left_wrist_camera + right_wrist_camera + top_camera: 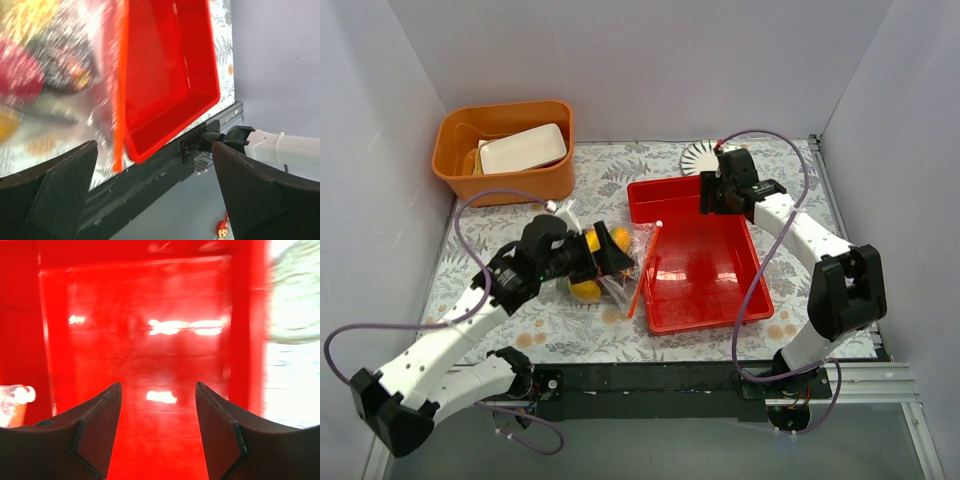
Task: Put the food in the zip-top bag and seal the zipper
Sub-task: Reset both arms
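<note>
Left gripper point(618, 258), top view: jaws spread wide, nothing held, nose at the zip-top bag point(632, 258). That bag lies on the table point(660, 165) just beside the red tray's point(705, 322) left wall, food point(586, 290) seemingly inside; zipper point(642, 278) runs along that wall. Your left arm is nearer; right gripper point(710, 195) hangs over the tray's far end. Left wrist view: fingers point(65, 185) wide apart, bag blurred, left of the tray. Right wrist view: fingers point(95, 430) apart, only tray floor between. Judged: flat cloth, room left of the tray.
</note>
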Robot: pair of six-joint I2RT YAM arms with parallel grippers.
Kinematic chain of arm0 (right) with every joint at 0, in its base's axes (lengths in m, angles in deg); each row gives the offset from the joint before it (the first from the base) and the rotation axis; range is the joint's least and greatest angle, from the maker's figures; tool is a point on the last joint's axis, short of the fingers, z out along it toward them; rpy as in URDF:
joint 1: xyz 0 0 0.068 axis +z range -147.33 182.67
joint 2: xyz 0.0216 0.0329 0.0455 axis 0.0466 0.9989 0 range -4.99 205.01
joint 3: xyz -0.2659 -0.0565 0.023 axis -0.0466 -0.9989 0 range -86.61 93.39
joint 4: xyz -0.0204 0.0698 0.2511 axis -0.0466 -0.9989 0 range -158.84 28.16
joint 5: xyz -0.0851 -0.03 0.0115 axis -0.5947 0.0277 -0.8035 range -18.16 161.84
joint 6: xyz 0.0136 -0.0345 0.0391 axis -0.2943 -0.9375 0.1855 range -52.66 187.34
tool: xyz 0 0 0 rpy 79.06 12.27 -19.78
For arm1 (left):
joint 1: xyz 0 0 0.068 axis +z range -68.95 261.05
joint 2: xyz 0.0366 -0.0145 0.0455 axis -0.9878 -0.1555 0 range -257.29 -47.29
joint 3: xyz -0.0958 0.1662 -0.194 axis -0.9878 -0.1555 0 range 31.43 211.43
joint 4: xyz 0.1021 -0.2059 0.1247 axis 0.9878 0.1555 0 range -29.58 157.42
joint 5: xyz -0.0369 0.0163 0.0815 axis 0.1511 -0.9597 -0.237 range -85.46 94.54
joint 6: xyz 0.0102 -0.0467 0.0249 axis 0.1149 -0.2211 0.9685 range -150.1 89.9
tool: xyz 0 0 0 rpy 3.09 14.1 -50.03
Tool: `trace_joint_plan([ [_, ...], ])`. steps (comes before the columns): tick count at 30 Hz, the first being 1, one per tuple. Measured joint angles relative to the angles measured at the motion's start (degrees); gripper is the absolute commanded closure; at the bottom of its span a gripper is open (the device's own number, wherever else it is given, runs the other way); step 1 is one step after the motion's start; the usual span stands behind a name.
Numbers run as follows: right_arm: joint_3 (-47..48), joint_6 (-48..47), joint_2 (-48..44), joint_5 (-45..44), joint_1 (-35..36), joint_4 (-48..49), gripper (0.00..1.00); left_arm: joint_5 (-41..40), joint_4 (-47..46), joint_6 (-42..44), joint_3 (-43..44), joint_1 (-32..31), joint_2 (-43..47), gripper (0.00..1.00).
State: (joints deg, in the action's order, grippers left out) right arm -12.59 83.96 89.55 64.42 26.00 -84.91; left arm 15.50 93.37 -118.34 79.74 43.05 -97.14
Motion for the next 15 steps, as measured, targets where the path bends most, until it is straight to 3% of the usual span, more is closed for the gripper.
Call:
trace_joint_plan([
  [6,-3.17,-3.80,-7.39,-2.78,-5.27,-0.83,0.25,6.58,-0.72,11.93,16.61,3.41,-16.65,0.02],
  [11,-4.72,-4.35,-9.18,3.80,-15.39,-1.99,0.25,17.99,-2.45,16.90,25.51,16.70,-25.88,0.02],
  [15,-6.25,-3.34,-9.18,9.55,-24.74,-2.82,0.20,19.08,-2.32,18.86,29.51,25.73,-30.53,0.02],
])
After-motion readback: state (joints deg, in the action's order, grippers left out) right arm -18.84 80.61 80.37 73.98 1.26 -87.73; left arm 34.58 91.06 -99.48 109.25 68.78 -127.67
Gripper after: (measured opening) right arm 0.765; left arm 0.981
